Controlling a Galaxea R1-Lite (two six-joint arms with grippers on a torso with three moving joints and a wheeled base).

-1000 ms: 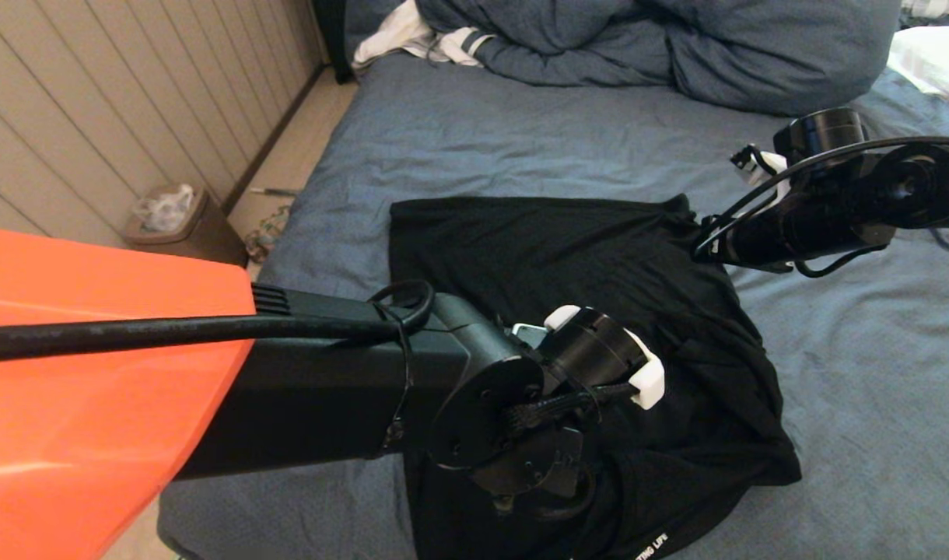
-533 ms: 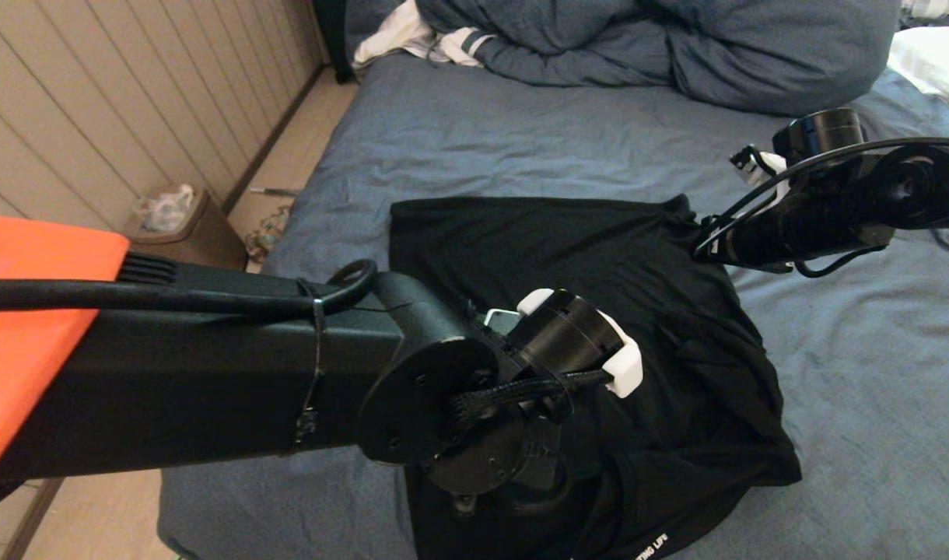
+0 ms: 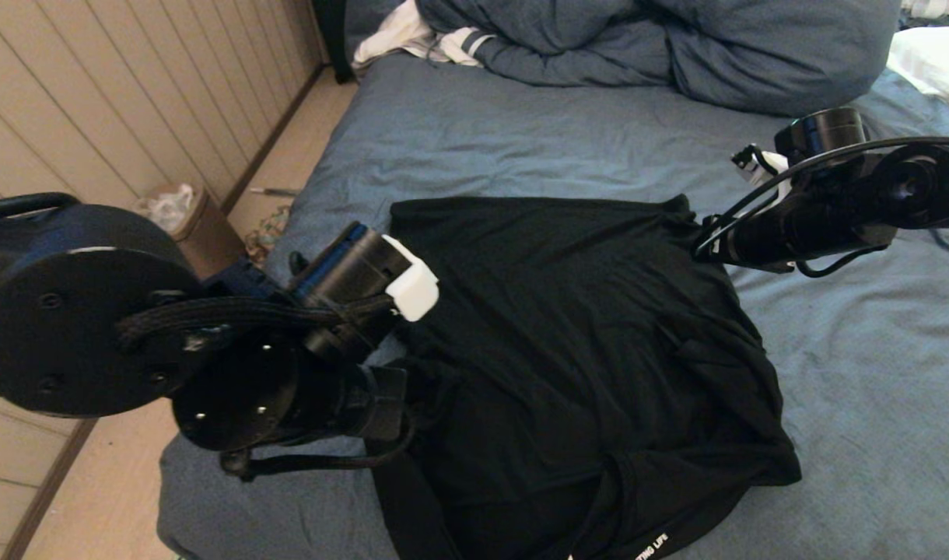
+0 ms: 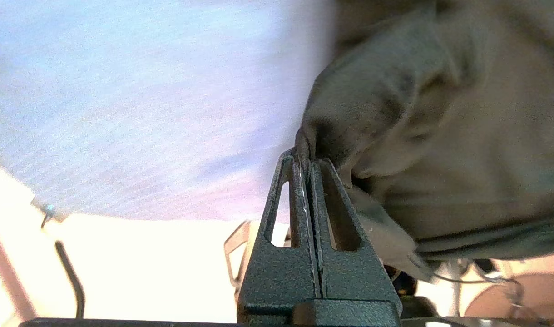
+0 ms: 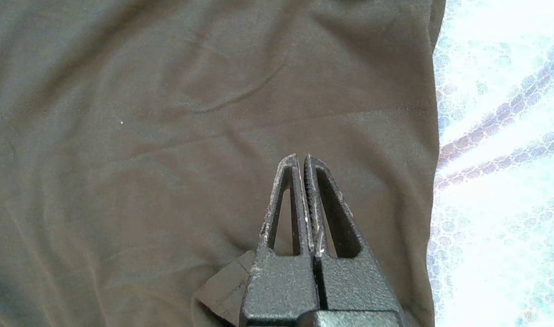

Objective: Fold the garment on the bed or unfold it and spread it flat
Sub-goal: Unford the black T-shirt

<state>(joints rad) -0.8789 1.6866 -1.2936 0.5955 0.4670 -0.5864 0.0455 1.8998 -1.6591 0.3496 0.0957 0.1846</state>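
Left pincer (image 4: pixel 306 156): jaws pressed together on a bunched fold of the garment (image 3: pixel 568 350), at the shirt's 9 o'clock edge. Right pincer (image 5: pixel 302 159): jaws together, tips over flat black cloth near the shirt's 2 o'clock corner; whether cloth is pinched there is hard to judge. Garment: black T-shirt, rumpled, lying mid-bed (image 3: pixel 459 140), white lettering at 6 o'clock. Duvet (image 3: pixel 677 47): bunched, 12 o'clock. Bin (image 3: pixel 183 225): on the floor, 9 o'clock.
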